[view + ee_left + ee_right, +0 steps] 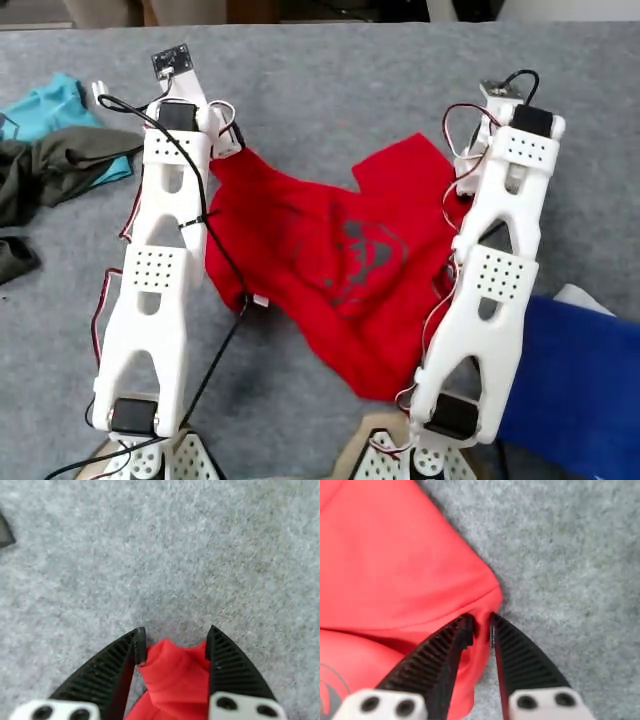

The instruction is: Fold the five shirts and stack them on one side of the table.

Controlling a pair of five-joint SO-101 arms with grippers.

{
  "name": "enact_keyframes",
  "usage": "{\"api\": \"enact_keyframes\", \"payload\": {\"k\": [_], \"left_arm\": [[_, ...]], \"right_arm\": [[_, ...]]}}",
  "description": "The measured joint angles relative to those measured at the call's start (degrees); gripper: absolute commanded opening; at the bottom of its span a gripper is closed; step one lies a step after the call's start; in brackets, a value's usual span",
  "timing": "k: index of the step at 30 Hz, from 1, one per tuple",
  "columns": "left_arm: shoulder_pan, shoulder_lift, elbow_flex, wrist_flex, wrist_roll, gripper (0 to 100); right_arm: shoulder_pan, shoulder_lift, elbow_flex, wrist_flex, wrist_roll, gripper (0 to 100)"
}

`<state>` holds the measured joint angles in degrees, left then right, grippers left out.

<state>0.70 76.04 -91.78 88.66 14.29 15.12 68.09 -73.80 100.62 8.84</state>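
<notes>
A red shirt point(330, 260) with a grey print lies crumpled across the middle of the grey table point(330, 80), between the two arms. My left gripper point(228, 140) is at the shirt's far left corner. In the left wrist view a bunched fold of the red shirt point(175, 680) fills the gap of the gripper point(175, 640), touching both fingers. At the shirt's far right edge, my right gripper point(468, 165) is down on the cloth. The right wrist view has the gripper point(481, 625) pinched on a fold at the edge of the red shirt point(395, 555).
A blue shirt point(580, 385) lies at the near right, partly under the right arm, with a white cloth point(580, 296) behind it. A teal shirt point(50, 110) and a dark olive shirt point(60, 165) lie heaped at the far left. Bare table stretches beyond both grippers.
</notes>
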Motion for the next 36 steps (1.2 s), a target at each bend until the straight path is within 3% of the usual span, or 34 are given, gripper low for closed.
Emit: {"api": "enact_keyframes", "payload": {"k": [15,36], "left_arm": [[0.0,0.0,-0.1,7.3,0.1,19],[0.0,-7.6,1.4,9.8,0.0,19]], "right_arm": [[0.0,0.0,0.0,0.0,0.0,8.1],[0.0,2.0,-0.3,-0.2,0.0,8.1]]}}
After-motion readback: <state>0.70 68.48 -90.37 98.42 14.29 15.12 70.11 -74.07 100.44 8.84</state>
